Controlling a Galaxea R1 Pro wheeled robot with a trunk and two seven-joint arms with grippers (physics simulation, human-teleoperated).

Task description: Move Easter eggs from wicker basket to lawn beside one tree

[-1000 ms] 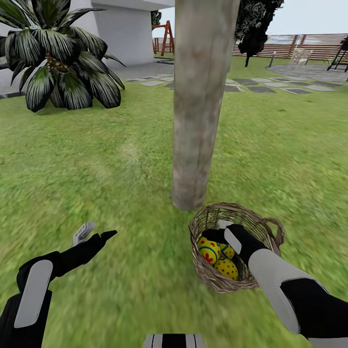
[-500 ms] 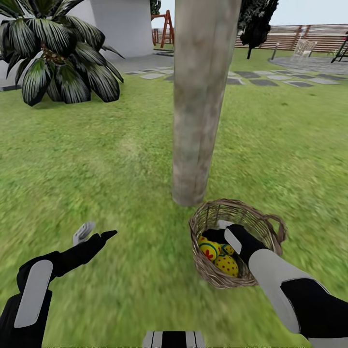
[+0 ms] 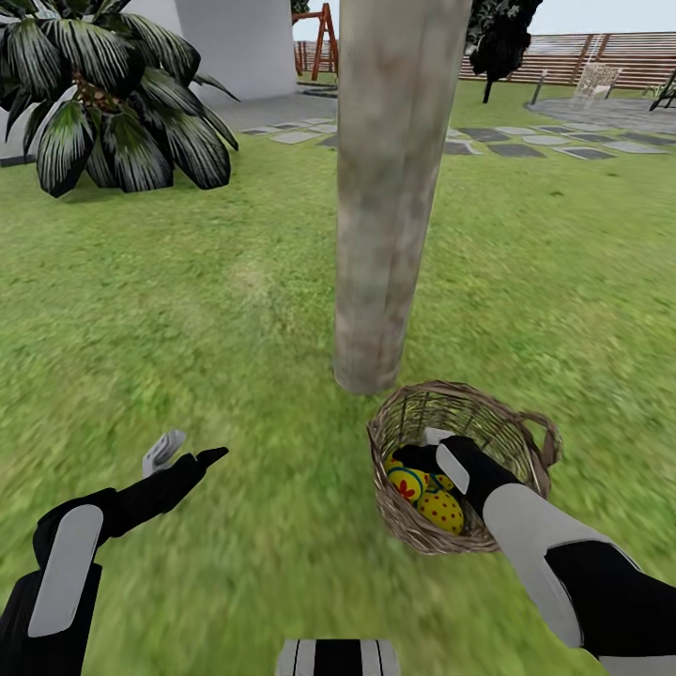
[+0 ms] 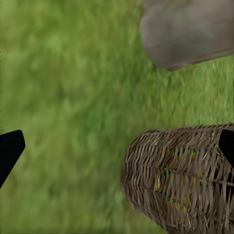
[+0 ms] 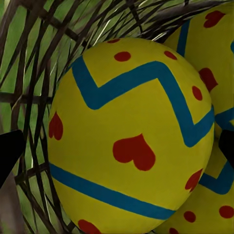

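Observation:
The wicker basket (image 3: 394,418) stands on the lawn (image 3: 207,310) just right of the foot of the tree (image 3: 390,188). Yellow Easter eggs with blue zigzags and red marks lie inside it: one (image 3: 406,483) at the left and one (image 3: 440,511) nearer me. My right gripper (image 3: 424,448) reaches down into the basket and is open. In the right wrist view the right gripper (image 5: 117,148) has a big egg (image 5: 131,97) close between its dark fingertips (image 5: 7,153), and another egg (image 5: 214,34) lies behind it. My left gripper (image 3: 185,452) hovers open and empty over the grass left of the basket (image 4: 180,180).
A short palm (image 3: 113,103) grows at the far left by a white house wall (image 3: 235,47). Stepping stones (image 3: 526,148), a dark conifer (image 3: 502,38) and a slatted fence (image 3: 601,56) lie beyond the trunk (image 4: 190,31). Grass spreads on all sides.
The whole view has shifted slightly, so trunk and basket sit a little higher in the picture. Both arms hold the same pose, the right gripper still inside the basket.

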